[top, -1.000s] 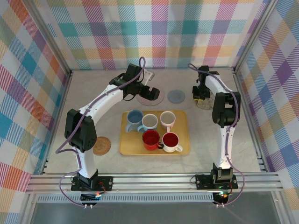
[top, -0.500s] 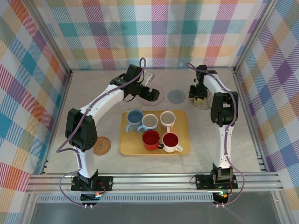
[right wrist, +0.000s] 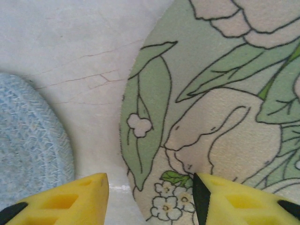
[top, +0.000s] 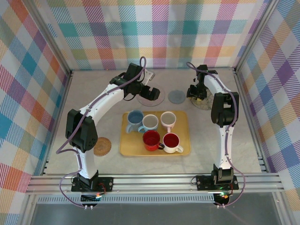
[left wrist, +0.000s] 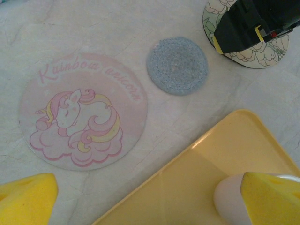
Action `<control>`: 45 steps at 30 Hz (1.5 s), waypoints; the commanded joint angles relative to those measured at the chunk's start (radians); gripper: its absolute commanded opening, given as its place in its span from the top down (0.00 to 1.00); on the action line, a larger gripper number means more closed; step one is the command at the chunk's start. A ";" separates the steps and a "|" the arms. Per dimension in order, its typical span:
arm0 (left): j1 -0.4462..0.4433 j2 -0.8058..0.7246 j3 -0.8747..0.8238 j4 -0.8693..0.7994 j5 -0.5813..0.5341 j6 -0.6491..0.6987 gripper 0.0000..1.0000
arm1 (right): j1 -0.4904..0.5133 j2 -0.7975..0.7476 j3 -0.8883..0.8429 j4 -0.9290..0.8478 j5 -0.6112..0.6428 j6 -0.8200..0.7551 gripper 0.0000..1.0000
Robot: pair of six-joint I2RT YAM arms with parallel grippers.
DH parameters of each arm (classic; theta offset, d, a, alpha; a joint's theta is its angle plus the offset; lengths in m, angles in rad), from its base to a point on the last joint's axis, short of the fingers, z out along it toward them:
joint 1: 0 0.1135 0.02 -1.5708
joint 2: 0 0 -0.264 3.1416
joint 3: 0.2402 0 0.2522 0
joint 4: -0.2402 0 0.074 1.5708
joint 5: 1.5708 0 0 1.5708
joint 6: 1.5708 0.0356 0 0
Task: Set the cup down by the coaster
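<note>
Several cups stand on the yellow tray (top: 180, 149): a blue one (top: 135, 121), a grey-white one (top: 150, 123), a white one (top: 168, 120), a red one (top: 151, 139) and a white one with a red inside (top: 172, 142). My left gripper (top: 152, 93) hangs open over the pink unicorn coaster (left wrist: 84, 112), nothing between its fingers; the tray's far corner (left wrist: 234, 154) and a white cup (left wrist: 228, 202) lie below it. My right gripper (right wrist: 150, 201) is open, low over the left edge of the floral coaster (right wrist: 211, 93). A blue-grey woven coaster (top: 177, 96) lies between the two.
A cork coaster (top: 102, 146) lies at the left, beside the tray. The right arm's dark wrist (left wrist: 253, 21) covers part of the floral coaster (left wrist: 255, 54). Checked walls close the table in on three sides.
My right gripper has opened its fingers and shifted slightly left over the floral coaster's edge. The left arm has hardly moved.
</note>
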 commanded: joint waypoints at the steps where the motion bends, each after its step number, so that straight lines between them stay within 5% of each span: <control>1: -0.014 0.005 0.034 -0.017 -0.020 -0.007 0.00 | 0.011 0.009 0.022 0.000 -0.079 0.022 0.45; 18: -0.012 -0.029 0.098 -0.132 -0.154 -0.066 0.00 | 0.012 -0.146 -0.056 0.061 -0.148 -0.006 0.26; 45: -0.012 -0.045 0.064 -0.164 -0.197 -0.105 0.00 | 0.012 -0.013 -0.041 0.093 -0.205 0.023 0.27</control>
